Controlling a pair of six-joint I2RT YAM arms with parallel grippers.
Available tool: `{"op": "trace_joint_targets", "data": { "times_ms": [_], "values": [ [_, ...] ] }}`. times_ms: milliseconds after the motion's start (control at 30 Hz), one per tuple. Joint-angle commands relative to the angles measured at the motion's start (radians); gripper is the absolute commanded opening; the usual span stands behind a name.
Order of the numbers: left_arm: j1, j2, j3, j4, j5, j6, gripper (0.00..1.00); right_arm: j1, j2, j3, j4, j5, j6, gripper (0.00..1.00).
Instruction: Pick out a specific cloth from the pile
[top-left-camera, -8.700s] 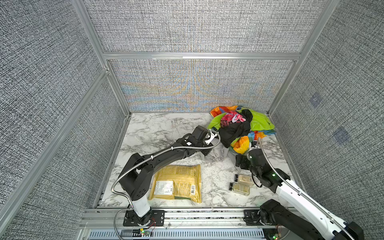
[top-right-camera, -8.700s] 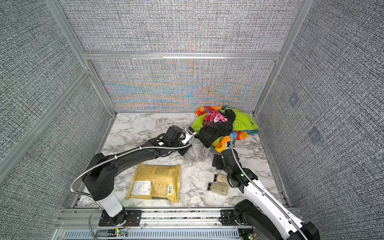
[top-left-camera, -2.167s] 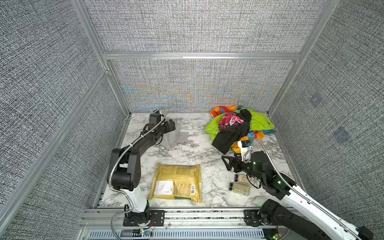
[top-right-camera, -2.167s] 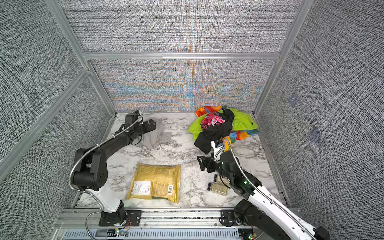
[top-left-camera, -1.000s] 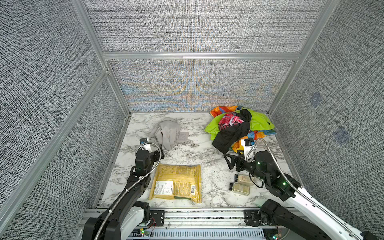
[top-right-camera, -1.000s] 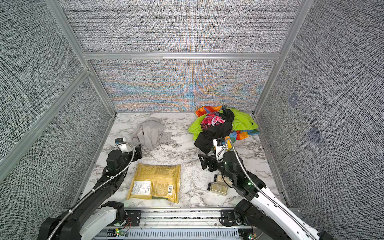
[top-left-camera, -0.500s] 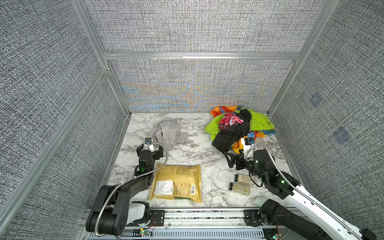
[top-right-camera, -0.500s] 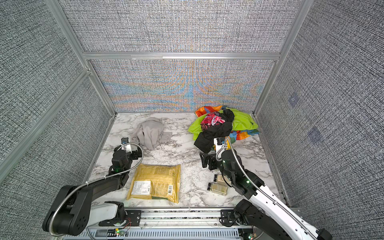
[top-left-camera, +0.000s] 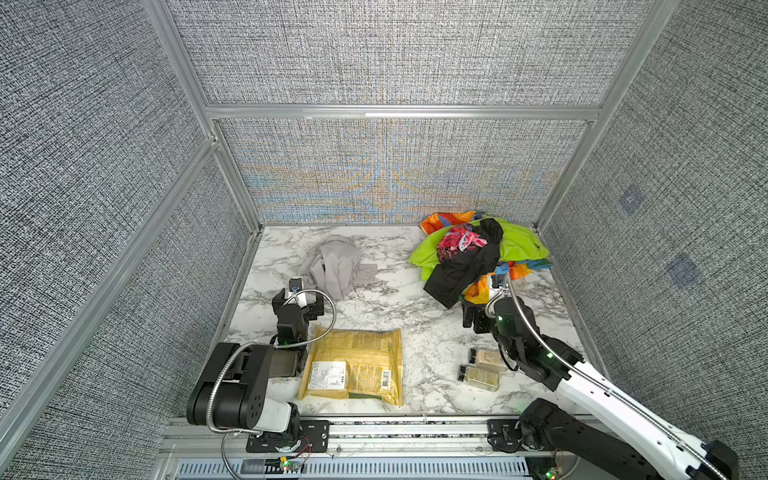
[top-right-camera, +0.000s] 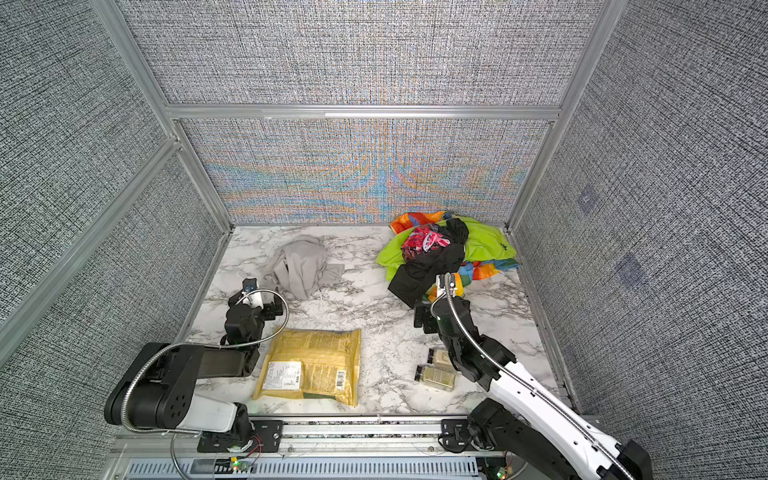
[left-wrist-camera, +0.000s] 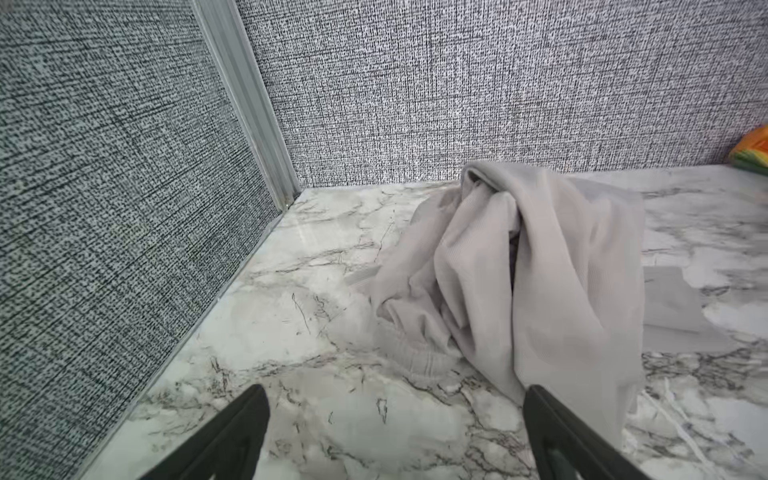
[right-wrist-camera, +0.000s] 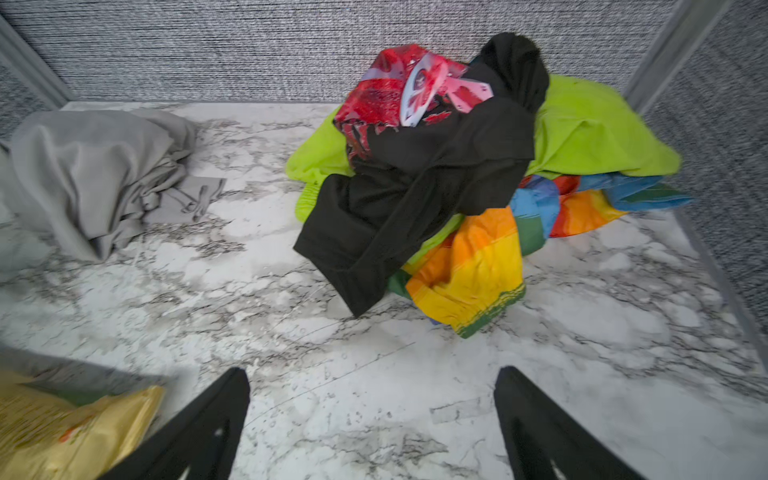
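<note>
Left gripper (left-wrist-camera: 395, 392), wide and empty, sits just on the near side of the cloth (top-left-camera: 332, 266), lying alone far left, well apart from the pile (top-left-camera: 473, 253) far right. A low sweep could snag a fold and drag it.

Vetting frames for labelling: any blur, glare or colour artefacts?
In both top views, rainbow moiré on the back wall; left wrist view: grey cloth fairly sharp, faint sheen on the marble tabletop; right wrist view: yellow package blurred at the corner.
</note>
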Motion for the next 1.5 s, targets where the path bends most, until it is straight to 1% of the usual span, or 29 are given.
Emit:
{"op": "trace_joint_targets", "data": {
  "times_ms": [0,67,100,233,333,433,667,733,800,900,1033,1100,1200,1233,1267,1300,1400,1467],
  "values": [
    [0.017,0.004,0.029,-0.029,0.044,-0.026,0.99,-0.031,-0.007,-0.028,0.119,0.056,-0.106,0.95],
    [0.019,0.01,0.019,0.0,0.044,-0.026,0.99,-0.074,-0.003,-0.05,0.16,0.064,-0.141,0.97],
    [0.02,0.004,0.02,-0.006,0.044,-0.027,0.99,-0.101,0.005,-0.059,0.18,0.066,-0.158,0.99],
    [0.019,0.005,0.021,-0.009,0.044,-0.027,0.99,-0.281,0.083,-0.104,0.273,0.041,-0.227,0.99],
    [0.019,0.006,0.02,-0.006,0.043,-0.027,0.99,-0.391,0.147,-0.129,0.354,-0.022,-0.264,0.99],
    [0.02,0.004,0.019,-0.006,0.042,-0.027,0.99,-0.443,0.184,-0.177,0.494,-0.077,-0.29,0.99],
    [0.019,0.004,0.02,-0.008,0.044,-0.027,0.99,-0.491,0.36,-0.313,0.929,-0.026,-0.339,0.99],
    [0.02,0.005,0.02,-0.008,0.044,-0.027,0.99,-0.501,0.408,-0.334,1.029,-0.045,-0.367,0.99],
    [0.019,0.005,0.02,-0.008,0.043,-0.027,0.99,-0.506,0.461,-0.33,1.09,-0.054,-0.387,0.99],
    [0.019,0.004,0.02,-0.008,0.044,-0.027,0.99,-0.515,0.529,-0.306,1.113,-0.083,-0.378,0.99],
    [0.019,0.006,0.02,-0.008,0.044,-0.027,0.99,-0.514,0.615,-0.358,1.289,-0.135,-0.383,0.99],
    [0.02,0.005,0.022,-0.008,0.044,-0.027,0.99,-0.517,0.631,-0.361,1.311,-0.138,-0.379,0.99],
    [0.019,0.005,0.021,-0.009,0.044,-0.027,0.99,-0.547,0.65,-0.326,1.25,-0.188,-0.359,0.99],
    [0.02,0.006,0.021,-0.008,0.044,-0.027,0.99,-0.554,0.682,-0.315,1.255,-0.192,-0.352,0.99],
    [0.02,0.005,0.02,-0.008,0.044,-0.027,0.99,-0.564,0.701,-0.32,1.301,-0.204,-0.347,0.99],
    [0.02,0.006,0.022,-0.009,0.044,-0.027,0.99,-0.575,0.701,-0.331,1.319,-0.221,-0.34,0.99],
    [0.019,0.004,0.021,-0.008,0.044,-0.027,0.99,-0.583,0.682,-0.31,1.242,-0.224,-0.33,0.99],
    [0.02,0.006,0.021,-0.008,0.042,-0.027,0.99,-0.583,0.686,-0.314,1.262,-0.224,-0.331,0.99]
  ]
}}
